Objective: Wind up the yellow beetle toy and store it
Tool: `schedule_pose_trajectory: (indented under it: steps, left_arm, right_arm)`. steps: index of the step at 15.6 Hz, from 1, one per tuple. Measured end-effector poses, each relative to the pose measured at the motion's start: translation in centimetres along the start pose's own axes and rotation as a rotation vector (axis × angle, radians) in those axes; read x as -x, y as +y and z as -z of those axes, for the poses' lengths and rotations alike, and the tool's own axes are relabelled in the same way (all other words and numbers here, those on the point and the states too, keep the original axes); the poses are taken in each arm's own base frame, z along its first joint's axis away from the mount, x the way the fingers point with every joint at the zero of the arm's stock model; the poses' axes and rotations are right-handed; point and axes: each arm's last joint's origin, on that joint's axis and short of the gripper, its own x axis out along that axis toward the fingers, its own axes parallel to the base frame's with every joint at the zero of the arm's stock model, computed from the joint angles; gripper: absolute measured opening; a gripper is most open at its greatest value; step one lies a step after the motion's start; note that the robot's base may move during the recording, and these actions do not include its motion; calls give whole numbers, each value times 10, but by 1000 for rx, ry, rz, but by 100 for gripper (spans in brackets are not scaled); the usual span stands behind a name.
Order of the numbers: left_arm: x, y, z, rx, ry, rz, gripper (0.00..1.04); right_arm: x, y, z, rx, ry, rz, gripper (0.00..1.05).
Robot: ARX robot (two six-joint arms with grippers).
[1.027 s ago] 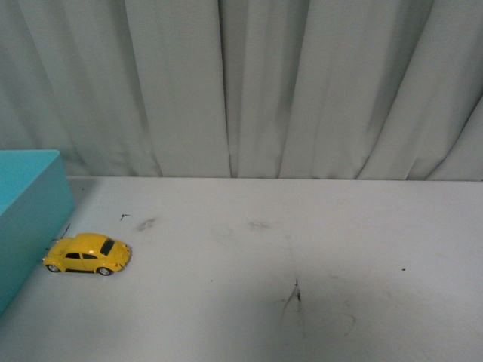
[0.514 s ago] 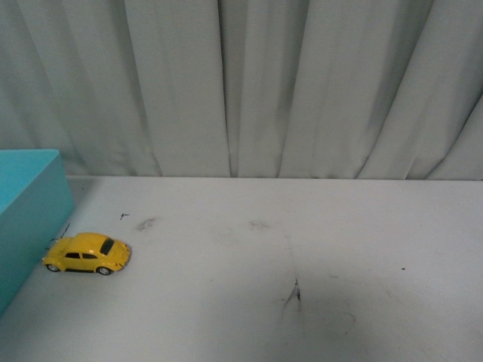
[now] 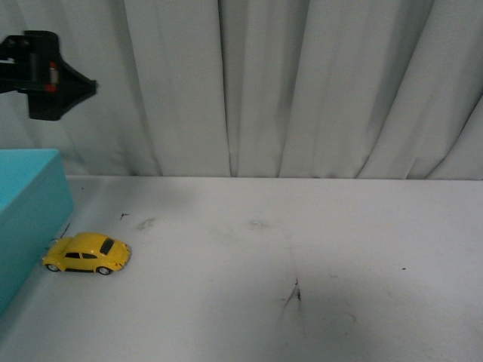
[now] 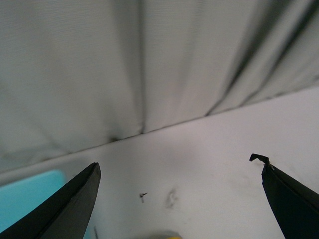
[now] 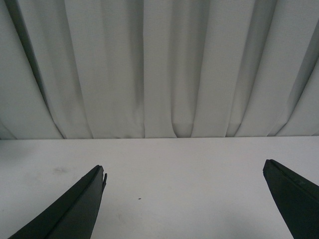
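1. Swinging into the front view at the upper left, the left arm (image 3: 47, 74) is now showing as a dark shape against the curtain (image 3: 264, 83); a moment ago it was not in the picture at all.
2. The left tool (image 4: 178, 163), seen from its own camera, is spreading its jaws wide and gripping nothing, with a sliver of yellow peeking in at the frame edge.
3. The yellow beetle toy (image 3: 88, 253) is sitting exactly where it was, on its wheels at the left of the desk (image 3: 317, 249), just beside the teal box (image 3: 30, 204).
4. The right tool (image 5: 184, 166) is also gaping wide and carrying nothing, facing the curtain.
5. By my reading, the left arm is starting its reach: the toy is lying on its side of the desk, so the pick-up is looking like the step in hand, with winding and storing not yet begun.
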Motion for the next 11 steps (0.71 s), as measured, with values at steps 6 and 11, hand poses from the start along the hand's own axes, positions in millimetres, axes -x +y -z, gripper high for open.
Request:
schedule_pose_trajectory:
  steps: [6, 11]
  left_arm:
    - [-39, 17, 25, -546, 502, 333, 98]
    - [-66, 26, 38, -949, 703, 481, 98]
  right_arm:
    - [0, 0, 0, 0, 0, 0, 98]
    - [0, 0, 0, 0, 0, 0, 98]
